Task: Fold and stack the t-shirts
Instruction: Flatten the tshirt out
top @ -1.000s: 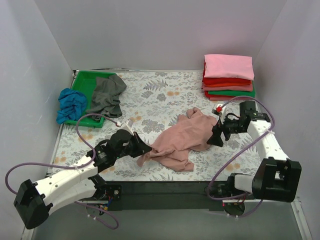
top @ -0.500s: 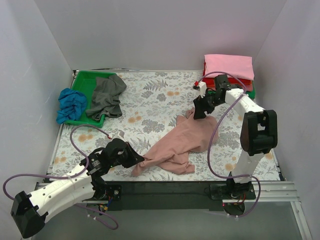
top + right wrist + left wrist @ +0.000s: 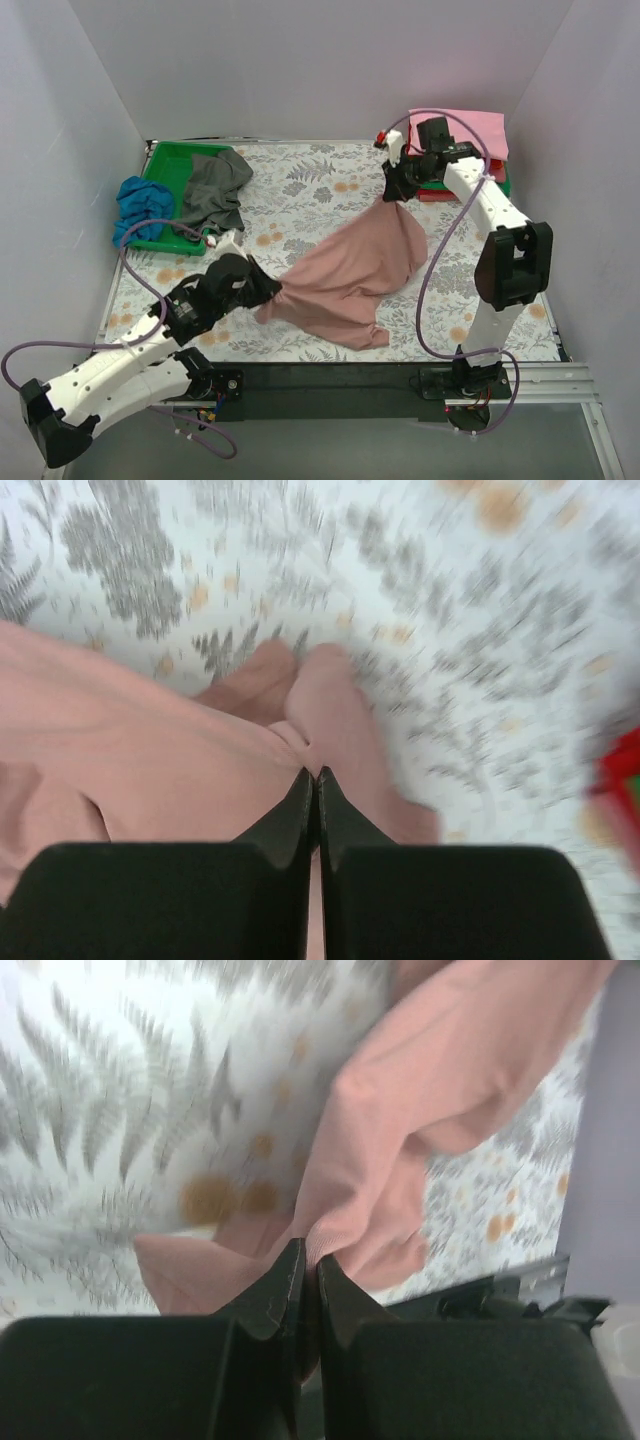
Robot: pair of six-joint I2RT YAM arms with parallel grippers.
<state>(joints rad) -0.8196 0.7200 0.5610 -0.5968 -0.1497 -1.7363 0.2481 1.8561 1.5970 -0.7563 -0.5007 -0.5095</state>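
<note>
My left tool [image 3: 262, 290] pinches the near-left edge of the dusty-pink t-shirt [image 3: 350, 275], my right tool [image 3: 392, 190] its far corner near the folded stack [image 3: 458, 150], stretching it diagonally over the counter [image 3: 300, 195], presumably to flatten it for folding.

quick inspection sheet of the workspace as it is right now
surface: floral table covering, lying flat
job's things: dusty-pink t-shirt stretched between both tools; folded stack far right; grey t-shirt draped over the tray edge; blue t-shirt at the tray's left edge
clutter: green tray, far left
tools: left tool shut on the pink shirt's near end; right tool shut on its far end
cables: purple cables, slack loops by both arms
surroundings: plain walls on three sides
</note>
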